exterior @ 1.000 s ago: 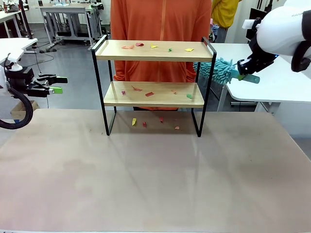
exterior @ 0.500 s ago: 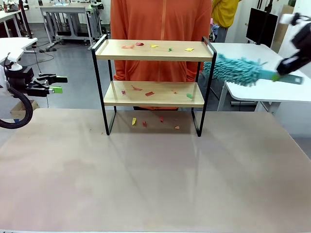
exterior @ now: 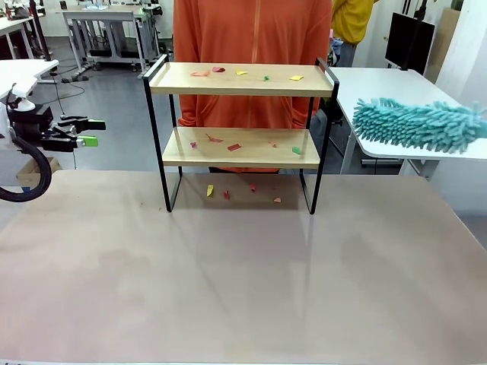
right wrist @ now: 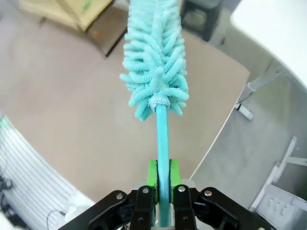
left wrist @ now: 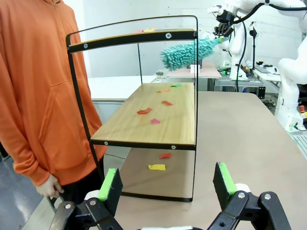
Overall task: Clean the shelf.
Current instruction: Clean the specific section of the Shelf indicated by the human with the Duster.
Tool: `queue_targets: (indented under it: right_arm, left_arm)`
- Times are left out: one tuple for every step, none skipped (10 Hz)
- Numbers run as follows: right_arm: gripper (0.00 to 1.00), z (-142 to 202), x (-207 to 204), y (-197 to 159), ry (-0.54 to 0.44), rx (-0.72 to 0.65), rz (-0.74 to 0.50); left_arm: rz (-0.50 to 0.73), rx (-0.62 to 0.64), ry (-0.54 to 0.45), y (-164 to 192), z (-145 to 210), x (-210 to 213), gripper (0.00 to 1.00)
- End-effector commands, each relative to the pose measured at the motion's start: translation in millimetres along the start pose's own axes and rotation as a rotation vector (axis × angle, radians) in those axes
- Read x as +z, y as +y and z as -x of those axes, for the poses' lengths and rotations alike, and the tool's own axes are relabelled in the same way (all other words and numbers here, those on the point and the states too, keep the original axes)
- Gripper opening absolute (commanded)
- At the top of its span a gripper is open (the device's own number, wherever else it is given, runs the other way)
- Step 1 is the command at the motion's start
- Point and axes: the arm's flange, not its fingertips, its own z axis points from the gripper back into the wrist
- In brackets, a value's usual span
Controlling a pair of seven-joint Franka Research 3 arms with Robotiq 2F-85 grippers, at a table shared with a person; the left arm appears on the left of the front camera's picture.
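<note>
Beige table [exterior: 228,289]: 2-tier shelf [exterior: 251,89], coloured scraps [exterior: 234,147]

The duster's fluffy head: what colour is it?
Teal, all over the duster; it shows best in the right wrist view.

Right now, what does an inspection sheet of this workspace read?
Surface: tan table, faintly marked.
Job's things: shelf upright at far side; teal duster raised right of it, apart.
Clutter: coloured paper scraps on both boards and the table beneath.
Grippers: left gripper open, empty; right gripper shut on the duster's handle.
Cables: black hose looped beside left arm.
Surroundings: person in orange behind shelf; white side table at right.
</note>
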Motion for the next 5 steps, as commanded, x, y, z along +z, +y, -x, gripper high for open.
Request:
queue_targets:
  right_arm:
    - [0.13,20.9,18.7,8.7,0.082,0.129,-0.100]
    - [0.13,29.3,16.3,16.2,0.139,0.195,-0.133]
    - [0.13,35.0,6.9,30.3,0.203,0.285,-0.171]
    - [0.13,36.3,-2.8,42.2,0.247,0.373,-0.206]
    - [0.13,33.8,-13.3,56.2,0.249,0.452,-0.269]
  left_arm:
    - [0.001,-0.004,0.004,-0.6,-1.4,0.7,1.00]
    - [0.001,-0.004,0.004,-0.6,-1.4,0.7,1.00]
    - [0.001,-0.004,0.004,-0.6,-1.4,0.7,1.00]
    - [0.001,-0.004,0.004,-0.6,-1.4,0.7,1.00]
    - [0.001,-0.004,0.004,-0.6,-1.4,0.7,1.00]
